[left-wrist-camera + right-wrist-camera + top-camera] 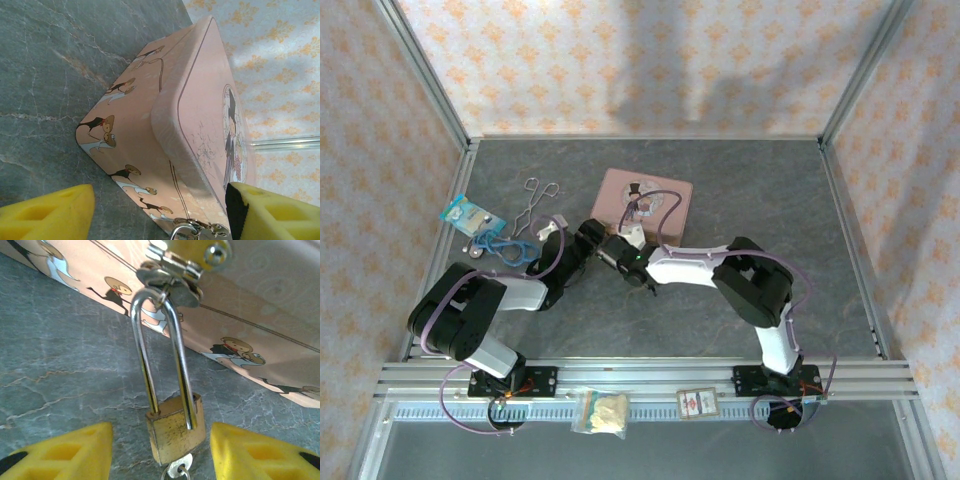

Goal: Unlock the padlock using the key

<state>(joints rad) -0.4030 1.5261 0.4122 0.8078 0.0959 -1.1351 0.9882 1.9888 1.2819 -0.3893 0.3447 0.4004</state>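
The brass padlock [175, 429] rests on the grey table floor, its silver shackle [150, 345] hooked through the clasp [170, 270] of the pink tin [260, 315]. One shackle leg sits in the body. The other leg lies across the body's front face, out of its hole. The small silver key [178, 469] sticks out of the padlock's bottom. My right gripper [161, 452] is open, with a yellow finger on each side of the padlock and touching nothing. My left gripper [160, 212] is open beside the pink tin [165, 120], near the clasp [200, 227].
Both arms meet in front of the pink tin [645, 198]. Silver wire tongs [538, 193], a blue cord item [508, 247] and a small packet [470, 212] lie at the left. A bag [600, 411] and a card [698, 403] lie below the base rail.
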